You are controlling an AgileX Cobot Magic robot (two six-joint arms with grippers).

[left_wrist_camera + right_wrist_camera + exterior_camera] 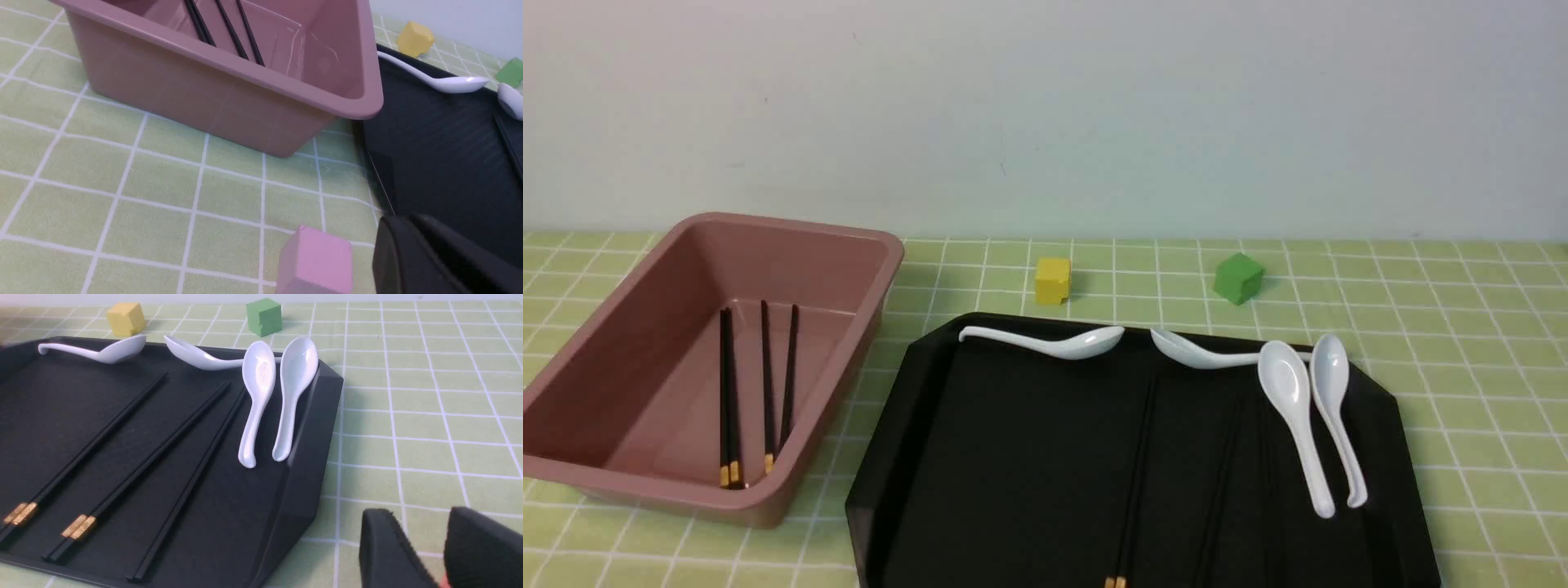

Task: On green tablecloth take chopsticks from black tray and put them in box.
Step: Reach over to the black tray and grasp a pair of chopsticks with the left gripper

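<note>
With the robot facing twelve, its left gripper hovers towards ten o'clock, fingers together; the right gripper, towards two, has its fingertips parted.

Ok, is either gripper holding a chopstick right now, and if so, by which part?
Nothing is held: no chopstick or anything else shows at the left gripper or between the right gripper's fingertips.

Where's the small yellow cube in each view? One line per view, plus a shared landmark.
Front view: small yellow cube at upper centre, just beyond the glossy black tray.
Left wrist view: near the top right corner, partly behind the tray's rim.
Right wrist view: near the top left corner.
Shared landmark: the small green cube, close by it in all three.
</note>
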